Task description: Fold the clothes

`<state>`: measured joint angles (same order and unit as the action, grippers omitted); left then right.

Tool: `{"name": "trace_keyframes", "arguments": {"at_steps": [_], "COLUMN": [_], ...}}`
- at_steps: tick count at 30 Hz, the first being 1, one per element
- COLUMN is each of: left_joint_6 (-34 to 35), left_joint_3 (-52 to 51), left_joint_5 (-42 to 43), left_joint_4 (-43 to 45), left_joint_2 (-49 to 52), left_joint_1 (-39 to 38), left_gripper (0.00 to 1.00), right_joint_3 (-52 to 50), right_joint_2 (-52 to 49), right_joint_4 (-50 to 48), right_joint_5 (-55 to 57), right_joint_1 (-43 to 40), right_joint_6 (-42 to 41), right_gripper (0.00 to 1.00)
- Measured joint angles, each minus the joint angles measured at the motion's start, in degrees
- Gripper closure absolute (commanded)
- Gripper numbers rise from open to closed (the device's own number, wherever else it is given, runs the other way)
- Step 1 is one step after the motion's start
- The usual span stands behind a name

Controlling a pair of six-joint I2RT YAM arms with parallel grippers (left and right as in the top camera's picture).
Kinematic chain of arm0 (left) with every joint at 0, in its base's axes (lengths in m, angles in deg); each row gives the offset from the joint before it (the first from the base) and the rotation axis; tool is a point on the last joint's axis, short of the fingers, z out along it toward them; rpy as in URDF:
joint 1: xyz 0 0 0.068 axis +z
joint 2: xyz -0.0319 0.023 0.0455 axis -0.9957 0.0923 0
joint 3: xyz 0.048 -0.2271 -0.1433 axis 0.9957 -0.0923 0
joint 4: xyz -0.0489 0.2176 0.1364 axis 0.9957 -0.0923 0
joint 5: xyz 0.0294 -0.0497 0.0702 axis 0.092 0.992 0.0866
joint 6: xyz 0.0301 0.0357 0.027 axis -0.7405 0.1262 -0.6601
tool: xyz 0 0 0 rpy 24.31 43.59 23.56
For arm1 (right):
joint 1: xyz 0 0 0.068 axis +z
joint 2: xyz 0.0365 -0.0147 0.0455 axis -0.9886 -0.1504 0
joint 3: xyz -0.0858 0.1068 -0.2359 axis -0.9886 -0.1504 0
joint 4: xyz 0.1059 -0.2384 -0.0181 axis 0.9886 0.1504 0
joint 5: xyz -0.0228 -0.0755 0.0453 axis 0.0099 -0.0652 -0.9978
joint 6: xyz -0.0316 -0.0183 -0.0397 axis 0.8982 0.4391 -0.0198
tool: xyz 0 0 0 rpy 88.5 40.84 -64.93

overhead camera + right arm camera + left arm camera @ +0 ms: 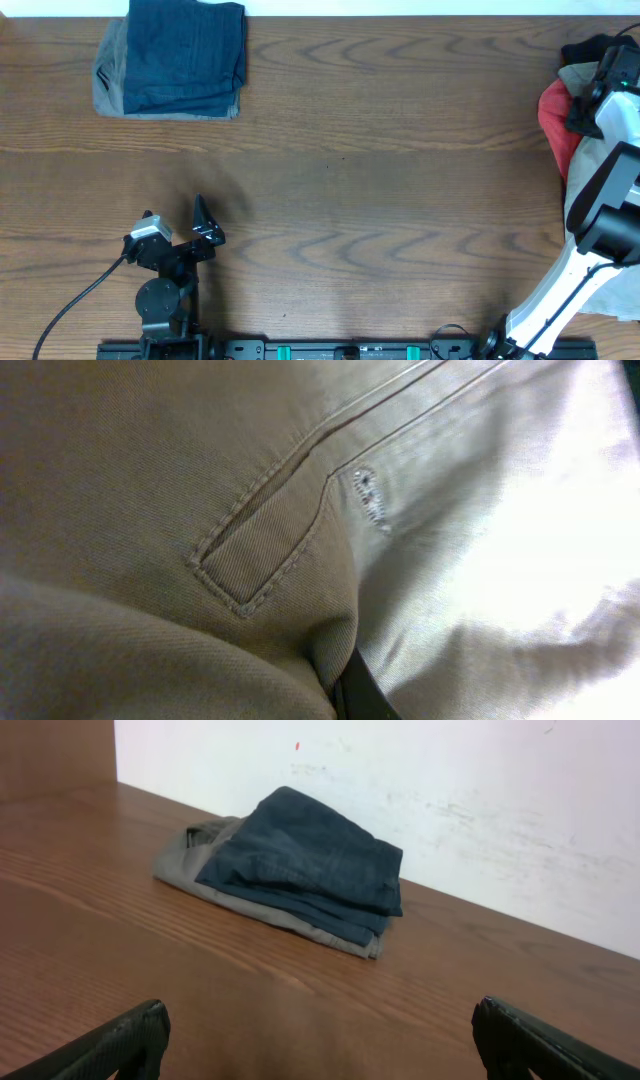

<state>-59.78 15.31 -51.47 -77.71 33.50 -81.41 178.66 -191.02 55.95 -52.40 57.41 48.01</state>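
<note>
- One step is in hand, by my reading: the pick-up that has to come before any fold. Nearest the lens, the right gripper [345, 685] has its jaws together on a pinch of the trousers [300, 510]. Khaki cloth fills its wrist view and puckers into a crease where one dark finger [362, 690] shows.
- Just above that crease lie a welt pocket [265, 550] and a stitched buttonhole [370, 500], so the hold is probably near the seat or waistband (the other finger is buried in the cloth).
- Seen from overhead, the trousers sit in a heap at the far end of the table [350, 200] from the folded jeans [300, 860], well apart from them. A coral-red garment [555, 120] and a black garment [590, 50] share that heap.
- Next, I judge, the pinch must be lifted and drawn toward the bare wood between the heap and the jeans, then the trousers spread flat. A thin pinch may slip, and the neighbouring garments could drag along.
- The left gripper [320, 1030] stands with jaws wide apart and holds nothing. It sits well above bare wood on the jeans' side, nearer the robot than they are and facing them.
- Farthest off, the jeans lie folded on a grey garment [105, 80], apparently already finished.
</note>
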Motion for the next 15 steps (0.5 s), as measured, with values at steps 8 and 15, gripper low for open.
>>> {"name": "trace_keyframes", "arguments": {"at_steps": [8, 15], "left_joint_6": [0.00, 0.00], "left_joint_3": [0.02, 0.00], "left_joint_5": [0.00, 0.00], "left_joint_4": [0.00, 0.00], "left_joint_2": [0.00, 0.00], "left_joint_1": [0.00, 0.00], "left_gripper": [0.02, 0.02], "right_joint_3": [0.00, -0.02], "right_joint_2": [3.45, 3.48], "right_joint_4": [0.68, 0.81], "right_joint_5": [0.09, 0.17], "right_joint_1": [-0.63, -0.63], "right_joint_6": [-1.11, -2.32], "right_gripper": [0.99, 0.97]}}
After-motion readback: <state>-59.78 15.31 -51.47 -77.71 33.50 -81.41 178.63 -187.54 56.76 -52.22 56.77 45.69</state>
